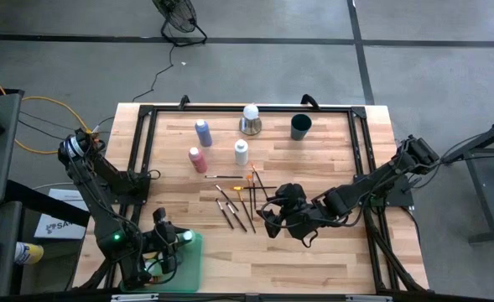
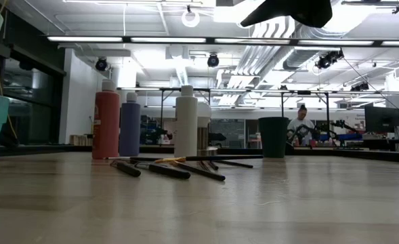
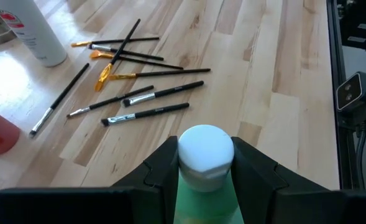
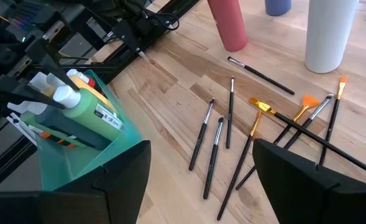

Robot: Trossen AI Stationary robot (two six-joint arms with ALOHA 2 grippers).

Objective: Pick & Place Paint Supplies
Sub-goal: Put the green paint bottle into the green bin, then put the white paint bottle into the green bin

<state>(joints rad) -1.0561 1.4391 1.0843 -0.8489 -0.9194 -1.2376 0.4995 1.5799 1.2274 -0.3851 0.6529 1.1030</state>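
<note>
At far left of the pale wooden worktop (image 1: 314, 159), near its front corner, left pincer (image 3: 205, 163) clamped on the neck of a green plastic paint bottle with a pale cap (image 3: 205, 171), held over a translucent teal plastic bin (image 1: 188, 267); inside that bin, seen from the right wrist, more bottles lying with pale caps, one yellow. Further along, toward the back, a pink-red plastic paint bottle (image 1: 198, 159) and a blue-purple plastic paint bottle (image 1: 203, 132) standing upright, slightly apart, the blue-purple one nearer the back edge. Next over, a white plastic paint bottle (image 1: 241, 152) upright, with a white ball on a metal base (image 1: 250, 120) behind it. In front of the white bottle, a loose scatter of thin dark-handled paint brushes (image 1: 236, 200) lying flat, several crossing one another, some with orange bristles. Just beside the scatter, right pincer (image 1: 268, 219) hovering high over the worktop, fingers spread wide, nothing between them. Toward the back right, a dark green cup (image 1: 301, 127) upright, well apart from the brushes. In the room beyond, a person (image 2: 299, 125) far off in the low view.
</note>
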